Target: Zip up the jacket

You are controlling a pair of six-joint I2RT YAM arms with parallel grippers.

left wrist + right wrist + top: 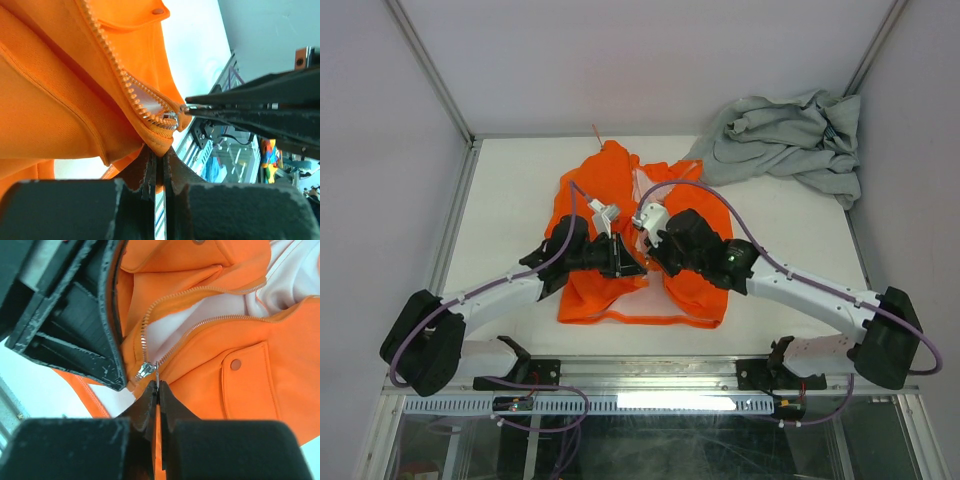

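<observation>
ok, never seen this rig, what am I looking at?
Two robot arms bolted at the near edge of a white table. The overhead picture looks down from above and behind them; the other two come from a camera on each wrist, so the dark blocks at the bottom are that arm's own fingers. An orange jacket lies between the arms, a grey garment in the far right corner. The left gripper is shut on the jacket's bottom hem; the right gripper pinches the zipper pull, teeth above it open.

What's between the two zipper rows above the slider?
Only pale lining; the rows gape apart above the slider, seen in the right wrist view.
</observation>
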